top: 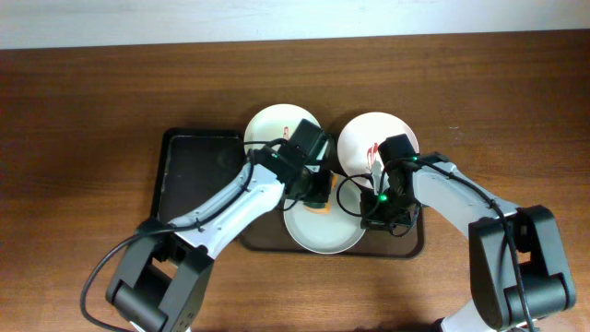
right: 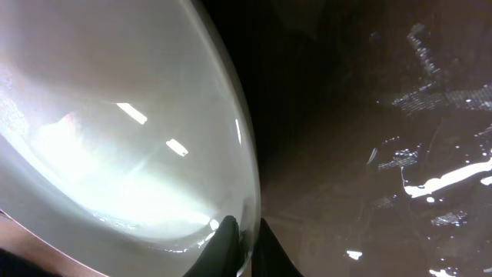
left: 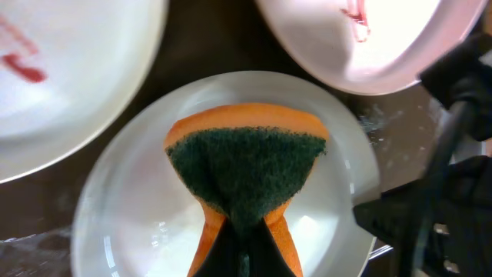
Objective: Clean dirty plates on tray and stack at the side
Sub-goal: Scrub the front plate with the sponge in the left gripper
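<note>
The left gripper [top: 316,195] is clenched on an orange sponge [left: 246,165], squeezing it into a waist. The sponge's green scouring face is turned up above the lower plate [top: 323,235], which looks clean and glossy in the left wrist view. That plate sits in the lower middle of the dark brown tray [top: 410,244].

The right gripper [right: 244,235] reaches in from the right and pinches the same plate's rim, one finger on each side of the edge.

Toward the top of the frame are the upper-middle plate [top: 272,129] and the upper-right plate [top: 364,138], each with a red smear [left: 355,17]. I cannot tell how far they overlap the tray's upper edge.

A narrower black tray [top: 194,175] lies just left of the brown one on the wooden table [top: 83,111].
</note>
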